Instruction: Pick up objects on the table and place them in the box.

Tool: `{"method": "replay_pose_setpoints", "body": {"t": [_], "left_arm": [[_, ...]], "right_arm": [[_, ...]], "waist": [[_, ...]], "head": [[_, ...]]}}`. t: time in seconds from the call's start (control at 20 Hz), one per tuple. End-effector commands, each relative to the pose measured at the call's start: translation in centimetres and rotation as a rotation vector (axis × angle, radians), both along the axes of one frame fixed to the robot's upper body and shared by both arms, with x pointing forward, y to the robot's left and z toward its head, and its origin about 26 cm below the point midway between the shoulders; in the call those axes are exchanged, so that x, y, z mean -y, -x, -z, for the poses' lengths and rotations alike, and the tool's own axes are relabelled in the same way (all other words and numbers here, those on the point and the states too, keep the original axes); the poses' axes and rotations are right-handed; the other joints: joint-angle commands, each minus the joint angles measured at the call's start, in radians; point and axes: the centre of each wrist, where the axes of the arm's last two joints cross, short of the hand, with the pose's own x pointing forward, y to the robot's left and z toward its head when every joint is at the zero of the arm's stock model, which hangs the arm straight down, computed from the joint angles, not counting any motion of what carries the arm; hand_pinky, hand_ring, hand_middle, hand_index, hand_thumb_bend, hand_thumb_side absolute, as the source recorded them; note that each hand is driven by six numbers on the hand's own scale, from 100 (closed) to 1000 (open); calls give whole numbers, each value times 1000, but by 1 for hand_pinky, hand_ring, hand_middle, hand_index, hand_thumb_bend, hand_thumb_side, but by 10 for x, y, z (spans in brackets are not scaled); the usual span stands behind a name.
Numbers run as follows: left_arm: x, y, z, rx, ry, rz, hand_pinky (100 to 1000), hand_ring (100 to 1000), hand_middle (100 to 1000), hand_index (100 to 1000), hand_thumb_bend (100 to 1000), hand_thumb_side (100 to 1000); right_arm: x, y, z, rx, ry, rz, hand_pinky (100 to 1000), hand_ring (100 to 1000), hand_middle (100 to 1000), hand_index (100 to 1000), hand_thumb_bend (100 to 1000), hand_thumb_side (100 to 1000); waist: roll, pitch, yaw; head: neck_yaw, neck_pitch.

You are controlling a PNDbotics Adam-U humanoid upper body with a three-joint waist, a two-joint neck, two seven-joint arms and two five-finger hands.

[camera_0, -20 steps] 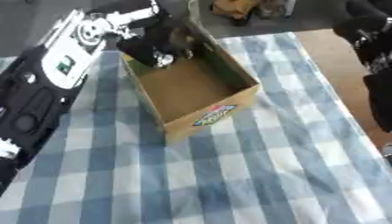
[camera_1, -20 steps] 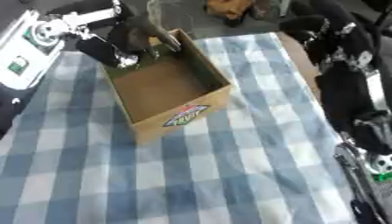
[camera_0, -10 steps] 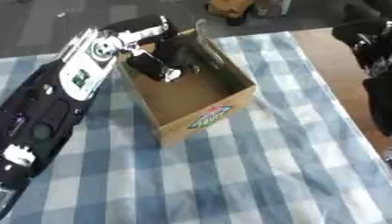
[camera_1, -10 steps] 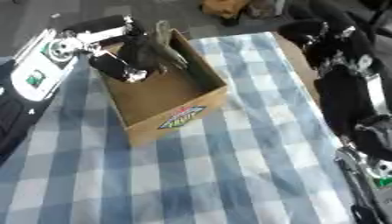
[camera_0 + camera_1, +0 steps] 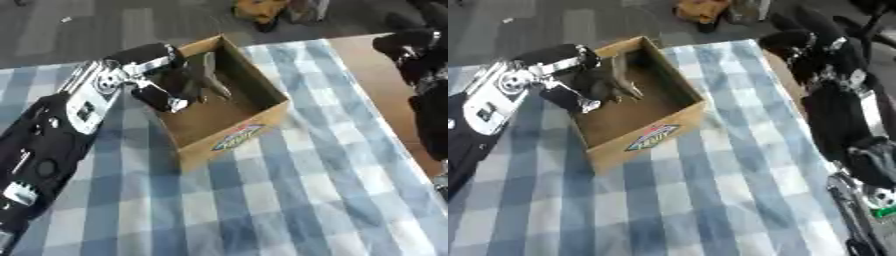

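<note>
Left hand (image 5: 194,82) inside open cardboard box (image 5: 254,127) on checked tablecloth (image 5: 332,200), fingers curled around a grey object; right hand's fingers indiscernible.

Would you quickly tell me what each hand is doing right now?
Left hand: over the brown cardboard box, fingers curled, holding a grey object.
Right hand: not in view.

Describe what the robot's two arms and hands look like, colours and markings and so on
The left arm is mostly black, with a white panel bearing small dark marks and a round silver joint near the wrist. Its left hand is dark with greyish fingers. The right arm is black and bulky, with silver fittings at the joints and a bit of green near its lower end. The right hand cannot be made out.
</note>
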Motion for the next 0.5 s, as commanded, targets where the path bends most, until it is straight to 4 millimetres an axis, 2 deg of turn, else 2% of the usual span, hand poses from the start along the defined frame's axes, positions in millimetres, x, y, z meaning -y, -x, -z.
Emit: {"method": "replay_pose_setpoints", "body": {"t": [0.05, 0.1, 0.15, 0.2, 0.25, 0.3, 0.45, 0.5], "left_arm": [[-3, 0, -10, 59, 3, 7, 598, 651, 559, 348, 100, 251], [-3, -1, -9, 66, 1, 10, 600, 653, 562, 364, 100, 250], [-3, -1, -9, 73, -3, 11, 608, 666, 578, 486, 148, 252], [-4, -1, -8, 81, -6, 13, 609, 667, 579, 496, 161, 253], [-5, -1, -8, 89, -10, 13, 619, 682, 594, 570, 257, 263], [-5, -2, -8, 99, -15, 13, 621, 685, 597, 581, 271, 265], [-7, -2, -9, 131, -45, 0, 655, 750, 676, 743, 524, 319], [-7, -2, -8, 138, -60, -7, 664, 761, 695, 775, 573, 328]], "right_arm": [[2, 1, -6, 22, 1, 0, 930, 1000, 732, 964, 848, 1000], [2, 1, -6, 22, 1, 0, 930, 1000, 732, 964, 848, 1000], [2, 1, -6, 22, 1, -1, 930, 1000, 732, 965, 847, 1000], [1, 1, -6, 22, 2, -2, 930, 1000, 732, 965, 847, 1000], [1, 1, -6, 22, 2, -1, 930, 1000, 732, 965, 847, 1000], [2, 1, -6, 22, 1, -1, 930, 1000, 732, 965, 847, 1000], [1, 1, -6, 22, 0, -3, 930, 1000, 732, 965, 849, 1000], [1, 1, -6, 21, -1, -3, 931, 1000, 732, 965, 849, 1000]], "waist": [[-7, -19, -3], [-7, -19, -4], [-6, -18, -5], [-6, -17, -6], [-5, -17, -7], [-5, -16, -9], [-4, -15, -13], [-4, -15, -13]], "head": [[-5, -15], [-5, -15], [-5, -16], [-5, -17], [-5, -18], [-5, -18], [-3, -19], [-2, -18]]}}
